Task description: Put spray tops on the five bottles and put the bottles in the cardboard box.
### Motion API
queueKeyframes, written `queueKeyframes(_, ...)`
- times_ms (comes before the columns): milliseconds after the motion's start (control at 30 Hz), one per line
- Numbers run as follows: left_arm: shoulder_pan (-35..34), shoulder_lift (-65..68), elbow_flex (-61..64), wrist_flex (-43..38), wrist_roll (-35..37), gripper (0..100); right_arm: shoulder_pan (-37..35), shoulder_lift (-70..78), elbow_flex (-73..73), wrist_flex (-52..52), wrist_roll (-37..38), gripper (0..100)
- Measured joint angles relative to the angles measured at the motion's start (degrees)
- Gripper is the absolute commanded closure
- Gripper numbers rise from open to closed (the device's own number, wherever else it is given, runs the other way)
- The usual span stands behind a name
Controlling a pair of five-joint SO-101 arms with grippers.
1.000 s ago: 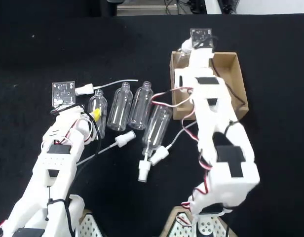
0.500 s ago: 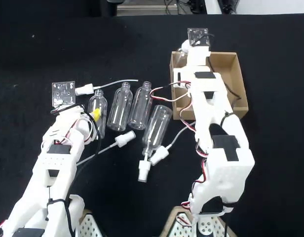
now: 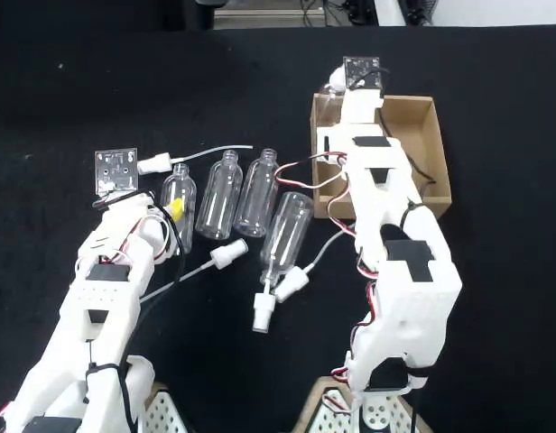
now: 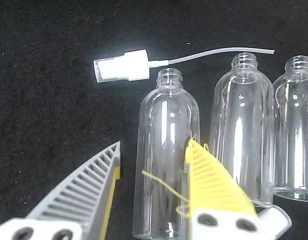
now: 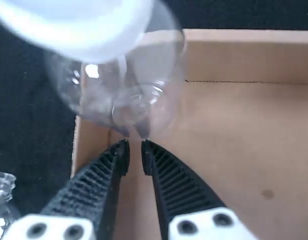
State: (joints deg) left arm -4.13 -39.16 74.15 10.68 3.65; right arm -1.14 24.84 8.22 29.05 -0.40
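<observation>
Three uncapped clear bottles [image 3: 219, 194] lie side by side on the black table. My left gripper [image 4: 154, 145] is open and straddles the leftmost bottle [image 4: 166, 150], its yellow finger [image 4: 209, 185] lying over that bottle. A fourth clear bottle [image 3: 287, 230] lies tilted beside them. A capped bottle [image 5: 114, 65] stands in the far left corner of the cardboard box [image 5: 234, 140]. My right gripper [image 5: 134, 145] is inside the box, shut to a narrow slit, with its tips at the bottle's base.
One spray top [image 4: 121, 65] with a long tube lies just beyond the leftmost bottle's neck. Three more loose spray tops [image 3: 263, 311] lie near the tilted bottle. The box's floor [image 3: 422, 153] to the right of the arm is bare.
The right arm has straightened and shifted slightly left over the box, toward its far left corner. The left arm and the loose bottles have not moved.
</observation>
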Motion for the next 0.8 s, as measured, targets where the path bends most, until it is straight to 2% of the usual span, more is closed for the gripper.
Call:
queueKeyframes(167,0.00,0.00,0.00,0.00,0.00,80,0.00,0.00,0.00,0.18,0.00,98.8)
queueKeyframes(367,0.00,0.00,0.00,0.00,0.00,80,-0.09,-6.42,0.00,10.55,0.09,98.6)
queueKeyframes(600,0.00,0.00,0.00,0.00,0.00,80,-0.09,-13.01,0.00,13.89,0.09,98.6)
queueKeyframes(800,0.00,0.00,0.00,0.00,0.00,80,-0.53,-22.77,0.00,21.80,0.09,98.6)
